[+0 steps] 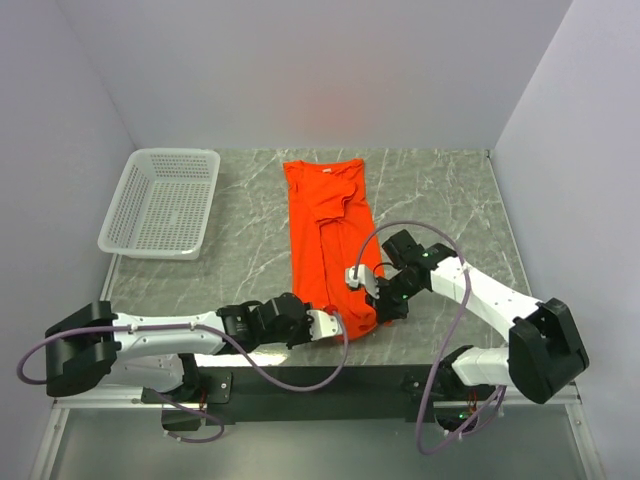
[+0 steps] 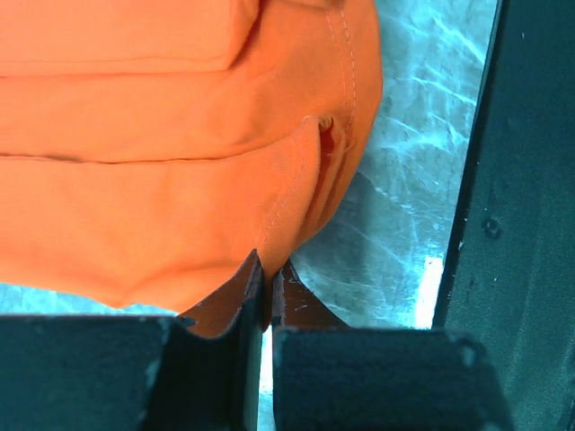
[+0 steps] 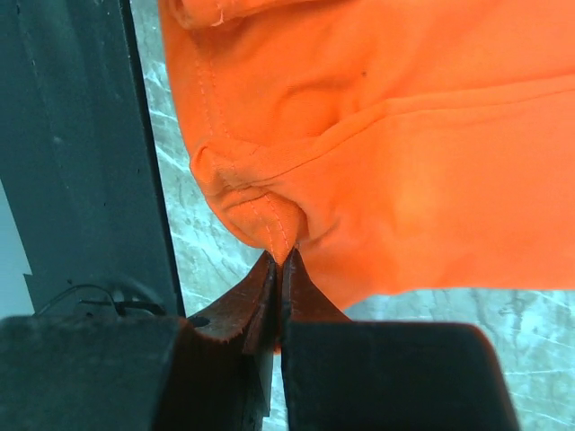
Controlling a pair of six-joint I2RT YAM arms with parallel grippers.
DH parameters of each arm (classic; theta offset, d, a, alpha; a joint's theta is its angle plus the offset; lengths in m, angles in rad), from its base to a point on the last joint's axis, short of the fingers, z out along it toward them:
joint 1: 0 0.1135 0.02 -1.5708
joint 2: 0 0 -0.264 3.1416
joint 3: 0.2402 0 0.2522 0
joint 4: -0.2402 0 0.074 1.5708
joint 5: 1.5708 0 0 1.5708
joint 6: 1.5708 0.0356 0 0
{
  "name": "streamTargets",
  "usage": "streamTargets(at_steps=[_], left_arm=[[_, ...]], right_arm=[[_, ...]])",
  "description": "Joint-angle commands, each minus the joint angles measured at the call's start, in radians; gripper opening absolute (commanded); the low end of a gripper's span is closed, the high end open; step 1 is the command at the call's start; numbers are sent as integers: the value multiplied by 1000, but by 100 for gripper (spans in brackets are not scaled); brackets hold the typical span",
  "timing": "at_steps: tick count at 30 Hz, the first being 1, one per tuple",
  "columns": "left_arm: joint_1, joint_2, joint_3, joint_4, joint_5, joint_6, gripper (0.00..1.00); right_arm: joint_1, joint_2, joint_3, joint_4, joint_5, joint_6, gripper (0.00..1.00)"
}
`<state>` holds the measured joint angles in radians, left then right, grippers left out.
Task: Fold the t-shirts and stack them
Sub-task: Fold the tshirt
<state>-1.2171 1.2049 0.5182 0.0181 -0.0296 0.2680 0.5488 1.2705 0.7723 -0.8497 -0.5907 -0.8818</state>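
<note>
One bright orange-red t-shirt lies folded lengthwise into a long strip down the middle of the table, neck at the far end. My left gripper is shut on the near hem at its left corner; the left wrist view shows the cloth pinched between the closed fingertips. My right gripper is shut on the near hem at its right corner; the right wrist view shows the stitched hem caught in its closed fingertips. Both grippers sit low at the table's near edge.
A white mesh basket stands at the far left of the marble-patterned table. The dark front rail runs just behind the grippers. Grey walls close in the sides and back.
</note>
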Motion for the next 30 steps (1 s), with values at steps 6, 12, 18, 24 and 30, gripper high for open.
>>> streamTargets(at_steps=[6, 12, 18, 24, 30], left_arm=[[157, -85, 25, -15, 115, 33, 1], [327, -53, 91, -10, 195, 82, 1], [457, 79, 172, 46, 249, 129, 1], [559, 261, 302, 86, 287, 151, 1], [633, 419, 440, 121, 284, 126, 1]], right_arm=[[-61, 113, 149, -110, -80, -91, 0], [-110, 243, 326, -147, -70, -74, 0], [-170, 427, 552, -180, -67, -31, 0], [-207, 614, 757, -201, -66, 9, 0], [-246, 753, 925, -213, -69, 63, 0]])
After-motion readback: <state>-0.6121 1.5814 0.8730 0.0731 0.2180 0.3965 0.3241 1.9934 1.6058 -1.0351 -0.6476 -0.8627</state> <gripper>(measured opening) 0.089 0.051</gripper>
